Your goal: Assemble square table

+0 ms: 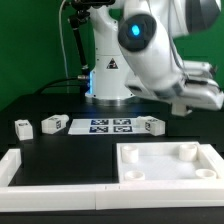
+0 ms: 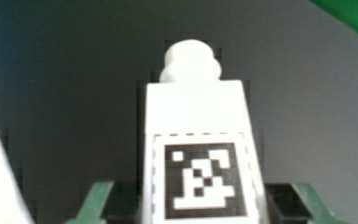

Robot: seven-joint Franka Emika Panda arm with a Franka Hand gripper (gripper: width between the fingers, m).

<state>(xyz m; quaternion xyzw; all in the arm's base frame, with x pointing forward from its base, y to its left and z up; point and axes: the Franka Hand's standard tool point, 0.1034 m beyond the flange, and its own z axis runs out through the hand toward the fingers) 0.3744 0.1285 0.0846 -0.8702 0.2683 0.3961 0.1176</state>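
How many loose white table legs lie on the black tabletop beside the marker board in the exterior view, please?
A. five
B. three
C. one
B: a first leg and a second leg lie on the exterior view's left of the marker board, and a third leg lies at its right end.

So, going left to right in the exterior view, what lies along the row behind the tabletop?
leg → second leg → marker board → third leg
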